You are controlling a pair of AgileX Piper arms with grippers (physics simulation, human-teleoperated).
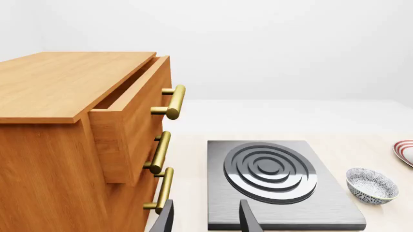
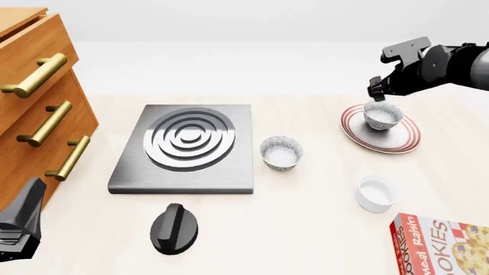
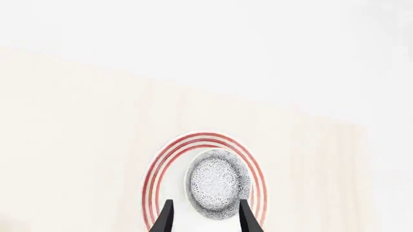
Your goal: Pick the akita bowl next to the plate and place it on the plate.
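We see the right gripper [image 2: 376,91] hanging above the far edge of the plate [image 2: 403,141], fingers parted with nothing between them; in the right wrist view its two fingertips [image 3: 165,216] frame the near rim of the akita bowl [image 3: 218,188] below without touching it. The akita bowl [image 2: 383,115] sits upright on the plate, just below and slightly nearer than the right gripper. The second akita bowl [image 2: 281,152] stands on the table well to the left of the right gripper, just beside the stove plate [image 2: 185,148]. The white ramekin [image 2: 376,193] and cookie box [image 2: 441,244] lie nearer to us than the right gripper. The left gripper [image 1: 206,216] hovers open and empty to the left of the stove plate and nearer to us, the wooden drawer cabinet [image 1: 58,125] beside it with its top drawer [image 1: 132,116] pulled out.
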